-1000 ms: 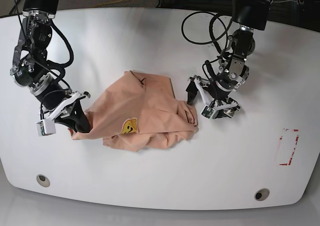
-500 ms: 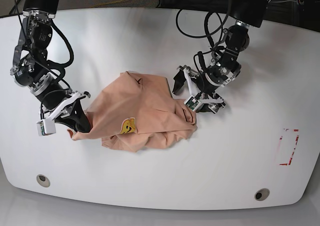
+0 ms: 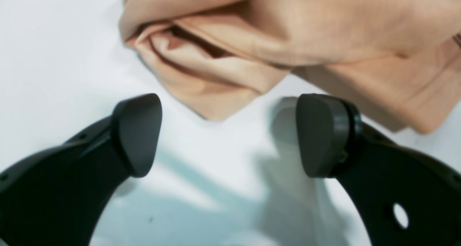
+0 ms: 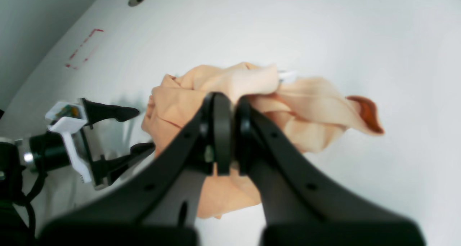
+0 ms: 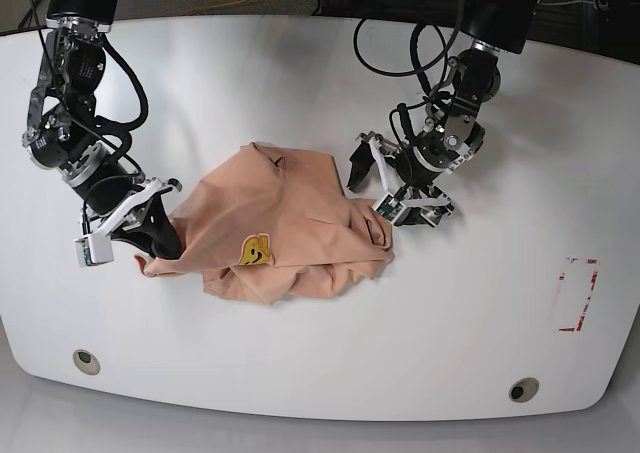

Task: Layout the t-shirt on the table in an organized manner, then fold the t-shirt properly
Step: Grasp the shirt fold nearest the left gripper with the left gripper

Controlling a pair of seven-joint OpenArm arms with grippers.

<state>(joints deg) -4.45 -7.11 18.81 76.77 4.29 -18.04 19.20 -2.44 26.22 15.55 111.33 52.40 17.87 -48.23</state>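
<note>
Right gripper (image 5: 160, 245) jaws are pressed together, pinching an edge fold of the t-shirt (image 5: 285, 228), same clamp as a second ago and hardly moved. Left gripper (image 5: 385, 188) jaws are spread wide with nothing between them, fingertips (image 3: 138, 130) just short of a bunched fold; it has swung in from bare table to the shirt's right edge. Shirt sits crumpled mid-table, emoji print (image 5: 257, 250) facing up, well apart from the red rectangle mark (image 5: 577, 295) near the right edge.
</note>
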